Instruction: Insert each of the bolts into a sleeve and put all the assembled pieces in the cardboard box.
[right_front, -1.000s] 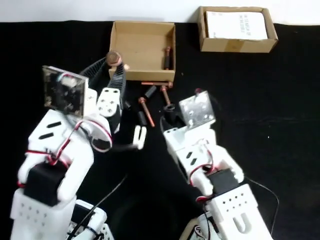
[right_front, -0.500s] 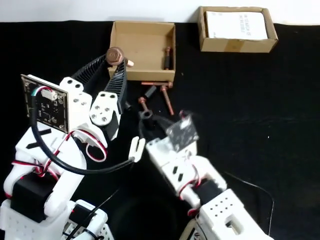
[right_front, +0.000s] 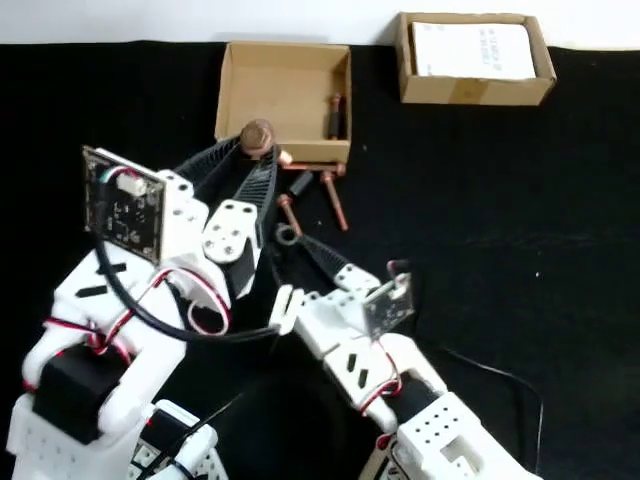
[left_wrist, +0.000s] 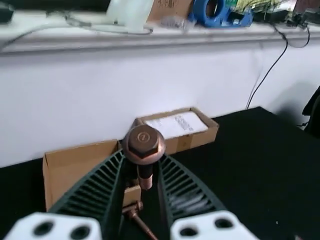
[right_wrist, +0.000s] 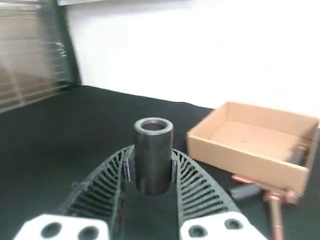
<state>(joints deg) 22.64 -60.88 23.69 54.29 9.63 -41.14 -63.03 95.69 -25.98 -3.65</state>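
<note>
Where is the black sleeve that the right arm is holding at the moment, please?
The sleeve stands upright in the right claw, in the high view left of centre, just short of the loose bolts before the cardboard box.

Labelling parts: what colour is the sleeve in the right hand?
Dark grey, almost black. The sleeve shows best in the right wrist view.

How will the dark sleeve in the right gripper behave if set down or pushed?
The sleeve looks like a rigid metal tube, so probably stiff and heavy for its size. Its smooth round wall might slip between the ribbed fingers. Laid sideways on the table it would likely roll.
</note>
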